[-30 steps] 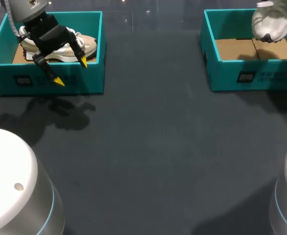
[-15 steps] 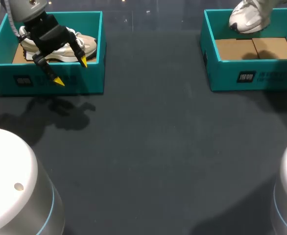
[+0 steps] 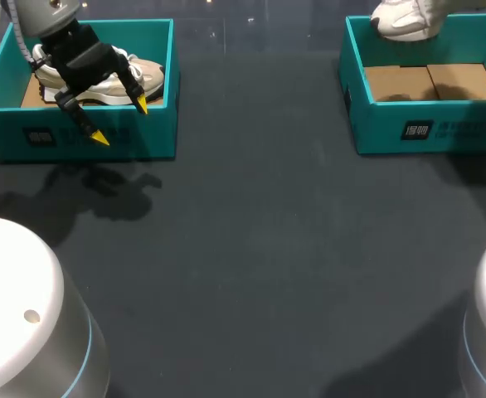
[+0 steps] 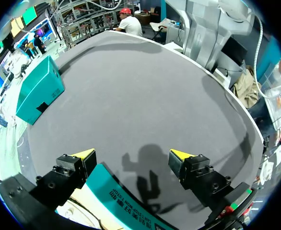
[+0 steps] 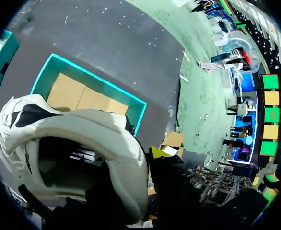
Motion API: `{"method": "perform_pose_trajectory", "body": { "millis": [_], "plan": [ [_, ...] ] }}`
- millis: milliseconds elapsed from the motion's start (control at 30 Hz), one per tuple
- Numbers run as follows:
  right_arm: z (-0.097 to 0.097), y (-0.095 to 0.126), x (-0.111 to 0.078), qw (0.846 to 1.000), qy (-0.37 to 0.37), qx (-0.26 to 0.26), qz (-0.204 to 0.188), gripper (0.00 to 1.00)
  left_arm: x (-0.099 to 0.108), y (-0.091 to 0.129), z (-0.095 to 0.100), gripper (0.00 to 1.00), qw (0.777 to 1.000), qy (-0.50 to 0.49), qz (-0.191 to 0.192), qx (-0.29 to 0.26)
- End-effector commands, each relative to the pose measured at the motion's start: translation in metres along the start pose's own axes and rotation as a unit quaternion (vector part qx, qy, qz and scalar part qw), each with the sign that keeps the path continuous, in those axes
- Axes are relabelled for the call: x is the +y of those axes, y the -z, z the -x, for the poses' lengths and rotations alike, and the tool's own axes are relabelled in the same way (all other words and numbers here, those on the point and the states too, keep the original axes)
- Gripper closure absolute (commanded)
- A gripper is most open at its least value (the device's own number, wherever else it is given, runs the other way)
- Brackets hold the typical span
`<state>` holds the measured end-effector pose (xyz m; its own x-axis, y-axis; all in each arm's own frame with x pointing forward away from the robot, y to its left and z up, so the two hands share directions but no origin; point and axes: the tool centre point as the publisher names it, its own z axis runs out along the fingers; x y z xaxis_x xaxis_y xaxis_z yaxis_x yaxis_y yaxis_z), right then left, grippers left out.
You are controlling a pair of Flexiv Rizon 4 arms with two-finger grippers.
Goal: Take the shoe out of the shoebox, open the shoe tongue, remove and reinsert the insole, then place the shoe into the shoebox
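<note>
White fabric sneaker (image 3: 400,21) is hanging at the far edge of the head view, over the back wall of the right-hand teal cardboard shoebox (image 3: 430,128). Its upper part is being cut off, and you are seeing nothing of the right gripper there. That box's brown cardboard floor is lying bare. At the other side, the left gripper (image 3: 120,121) is hovering with its fingers spread over the left-hand teal shoebox (image 3: 85,145), partly covering a beige-and-white sneaker (image 3: 148,79) lying inside.

From the left wrist, you are looking between the left gripper's (image 4: 132,154) widely parted yellow tips at the near wall of the left-hand box (image 4: 121,196). Only a pale sliver of the beige-and-white sneaker (image 4: 78,211) is showing. The right-hand box (image 4: 37,91) is sitting well apart across the table.

From the right wrist, the white sneaker (image 5: 97,134) is filling the space ahead of the right gripper (image 5: 152,155), clear above its shoebox (image 5: 139,115). One yellow tip is pressing the collar's outside. The other finger is hidden by the shoe, so you are watching a pinch on the collar.
</note>
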<state>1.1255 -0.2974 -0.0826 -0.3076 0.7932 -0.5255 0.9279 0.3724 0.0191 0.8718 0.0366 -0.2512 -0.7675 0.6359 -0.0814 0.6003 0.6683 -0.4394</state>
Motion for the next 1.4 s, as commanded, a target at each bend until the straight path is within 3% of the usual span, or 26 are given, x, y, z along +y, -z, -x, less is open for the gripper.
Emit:
{"method": "perform_pose_trajectory", "body": {
  "millis": [33,67,500,667,967,1400],
  "plan": [
    [-0.001,-0.008,-0.012,0.997,-0.070,-0.011,-0.019,1.00,0.000,0.000,0.000,0.00,1.000,0.000,0.001,0.000],
    [0.000,-0.012,-0.018,0.994,-0.105,-0.017,-0.039,1.00,0.000,0.000,0.000,0.00,1.000,0.000,0.001,0.000],
    [-0.002,-0.013,-0.019,0.994,-0.104,-0.017,-0.037,1.00,0.000,0.000,0.000,0.00,1.000,0.000,0.001,0.000],
    [-0.008,-0.041,-0.034,0.991,-0.123,-0.015,-0.047,1.00,0.000,0.000,0.000,0.00,1.000,0.000,0.001,0.000],
    [-0.017,-0.066,-0.060,0.986,-0.155,0.007,-0.054,1.00,0.000,0.000,0.000,0.00,1.000,0.000,0.001,0.000],
    [-0.017,-0.066,-0.060,0.986,-0.155,0.007,-0.054,1.00,0.000,0.000,0.000,0.00,1.000,0.000,0.001,0.000]
  ]
}}
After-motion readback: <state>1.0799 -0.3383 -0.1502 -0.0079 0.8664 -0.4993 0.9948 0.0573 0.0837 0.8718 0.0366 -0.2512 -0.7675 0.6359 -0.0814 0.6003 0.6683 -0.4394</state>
